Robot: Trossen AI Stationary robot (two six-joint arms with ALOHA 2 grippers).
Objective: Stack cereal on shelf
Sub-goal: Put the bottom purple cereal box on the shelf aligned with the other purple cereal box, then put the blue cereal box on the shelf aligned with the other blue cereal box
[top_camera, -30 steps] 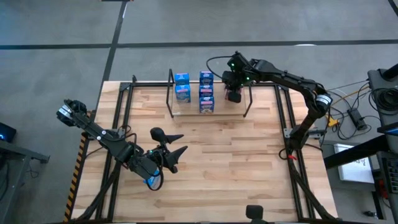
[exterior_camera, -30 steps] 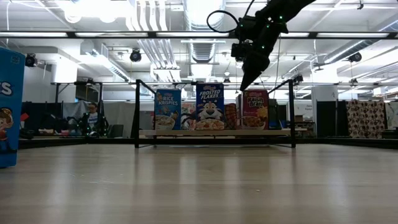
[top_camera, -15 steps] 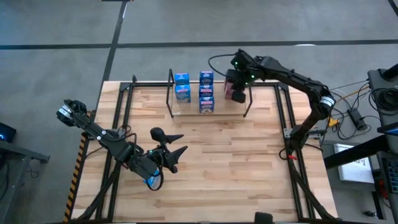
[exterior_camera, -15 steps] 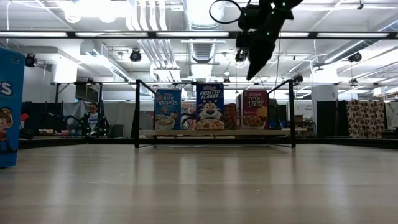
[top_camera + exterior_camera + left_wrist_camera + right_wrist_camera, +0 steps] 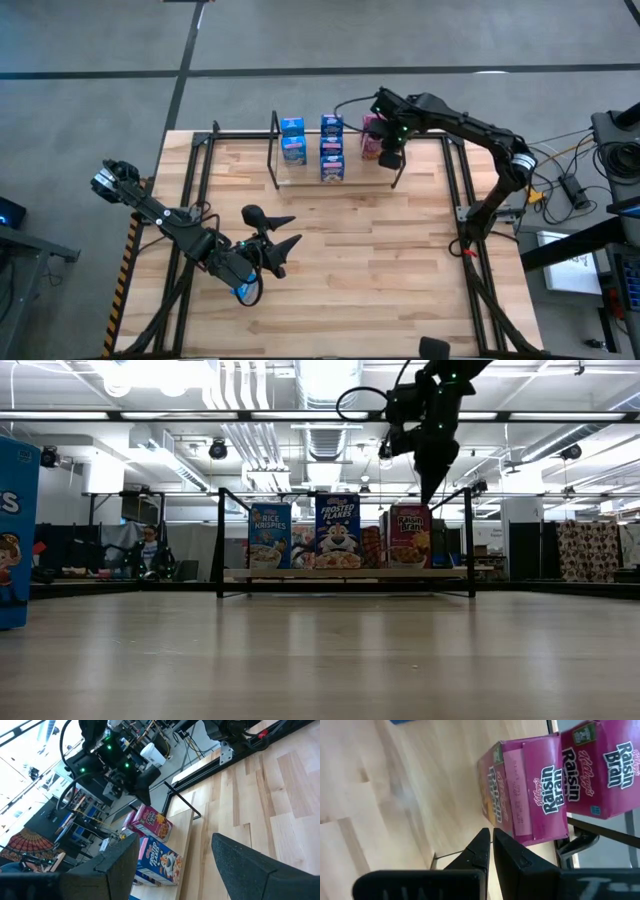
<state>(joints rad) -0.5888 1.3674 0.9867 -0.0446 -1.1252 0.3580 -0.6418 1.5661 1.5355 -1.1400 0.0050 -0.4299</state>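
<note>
Fingers of the right gripper (image 5: 491, 851) were pinched together with nothing between them, just above the pink Raisin Bran boxes (image 5: 530, 790) at the shelf's (image 5: 335, 178) right end. We saw blue cereal boxes (image 5: 331, 146) lined on the shelf. Left gripper (image 5: 283, 243) sat partly open, empty, low over the table (image 5: 400, 260), well apart from the shelf

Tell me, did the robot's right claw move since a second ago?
Yes. In the high view the right gripper, shut and empty, has slid off the pink Raisin Bran boxes toward the shelf's right end post; a second ago it was above them.
</note>
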